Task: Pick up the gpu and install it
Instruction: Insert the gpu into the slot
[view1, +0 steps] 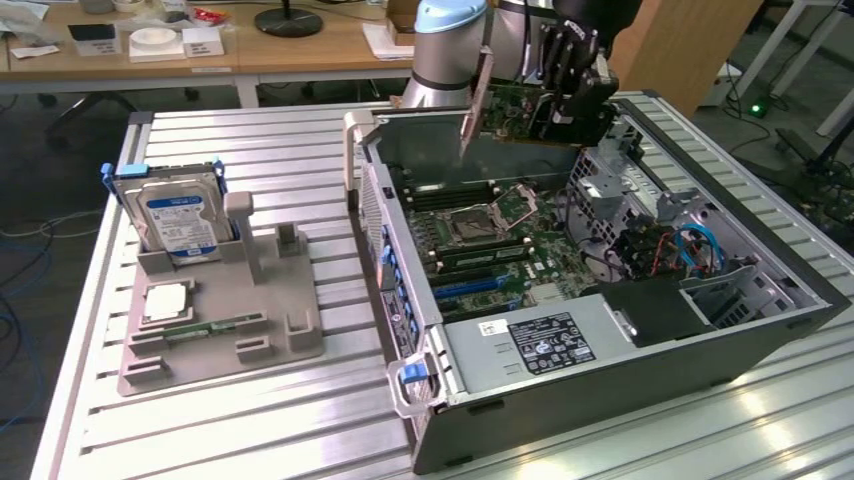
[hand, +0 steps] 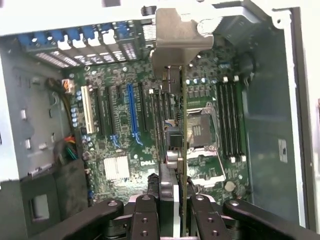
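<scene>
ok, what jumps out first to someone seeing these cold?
The gripper holds the gpu edge-down above the open computer case, at its far end in the exterior view. The bare motherboard lies below it. On the exterior view's left, a hard drive stands upright in a grey holder.

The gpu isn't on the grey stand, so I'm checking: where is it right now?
In the exterior view the gpu hangs clamped in the gripper above the open computer case, at the end nearest the arm, over the motherboard and not yet seated.
</scene>
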